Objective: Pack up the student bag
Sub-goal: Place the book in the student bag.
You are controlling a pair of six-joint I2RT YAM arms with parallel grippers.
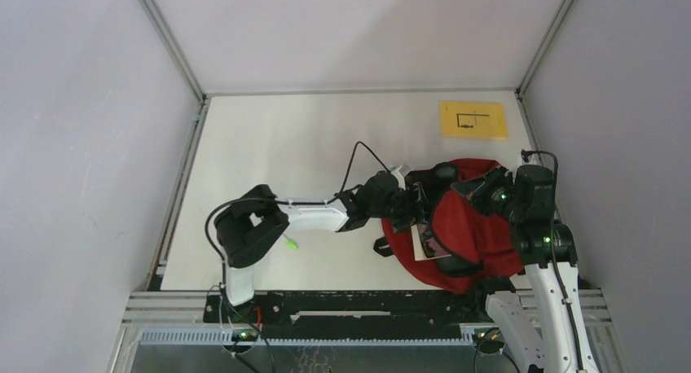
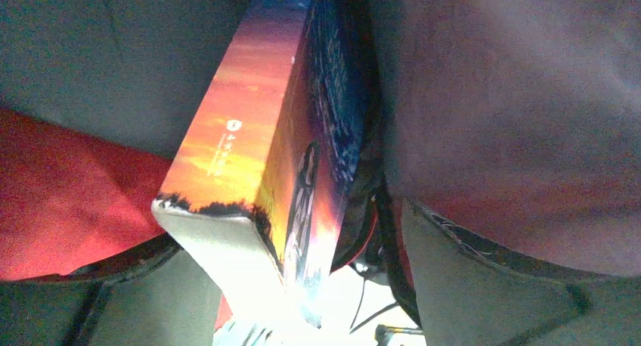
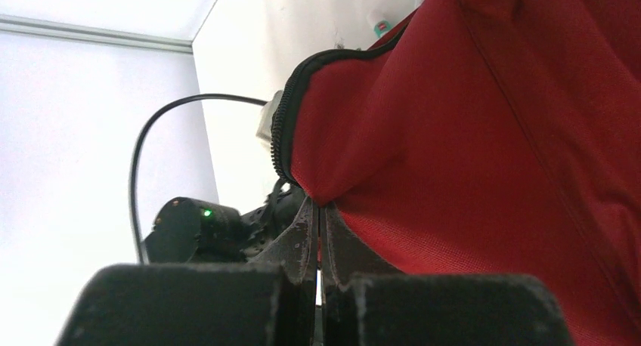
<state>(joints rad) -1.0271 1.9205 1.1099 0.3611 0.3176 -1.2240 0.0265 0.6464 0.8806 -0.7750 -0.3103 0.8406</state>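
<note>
The student bag (image 1: 477,234) lies on the right side of the table (image 1: 310,137), close to the near edge and just in front of my right arm's base. It is soft red woven cloth that slumps into a rounded heap, edged with a black toothed zipper (image 3: 281,134).

My right gripper (image 3: 318,214) is closed tight on a fold of that red cloth just below the zipper. I judge the pinch is there to lift the rim and hold the mouth open, since limp fabric would otherwise sag shut.

My left gripper (image 1: 405,202) reaches in from the left, right at that mouth. From its wrist camera I see a book (image 2: 257,157) standing on edge inside the bag, between grey lining (image 2: 514,97) on one side and red cloth on the other. The book is stiff and flat-sided, with a glossy sunset cover, a dark blue face and a pale block of page edges (one lower corner is still out in the light). My own left fingers stand wide open and do not grip the book.

Farther off, a flat yellow card (image 1: 473,119) lies near the far right corner, well apart from the bag.
</note>
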